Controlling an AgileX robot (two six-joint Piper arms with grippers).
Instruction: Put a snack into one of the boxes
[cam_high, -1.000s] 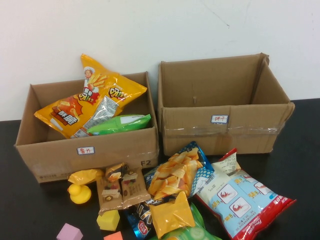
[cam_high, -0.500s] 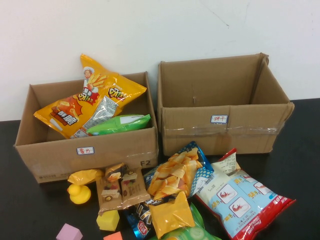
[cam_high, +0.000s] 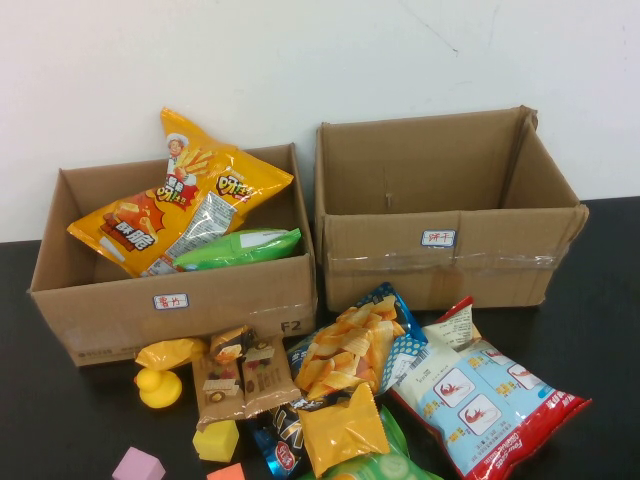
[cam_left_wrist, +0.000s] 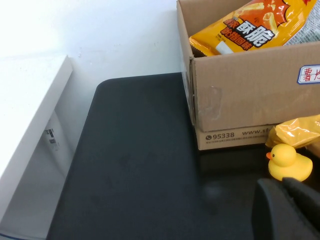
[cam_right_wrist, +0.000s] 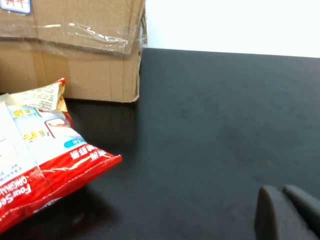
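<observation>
Snacks (cam_high: 400, 390) piled at table's near edge before boxes (cam_high: 450, 215); left gripper (cam_left_wrist: 290, 210) by left edge, right gripper (cam_right_wrist: 287, 212) by right edge, both pressed together, idle, awaiting pick.

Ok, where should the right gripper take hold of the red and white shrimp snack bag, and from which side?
Grip the red and white bag at its free right edge, coming from above with the right gripper, parked well above the table's right. It lies flat; its left side touches other bags.
</observation>
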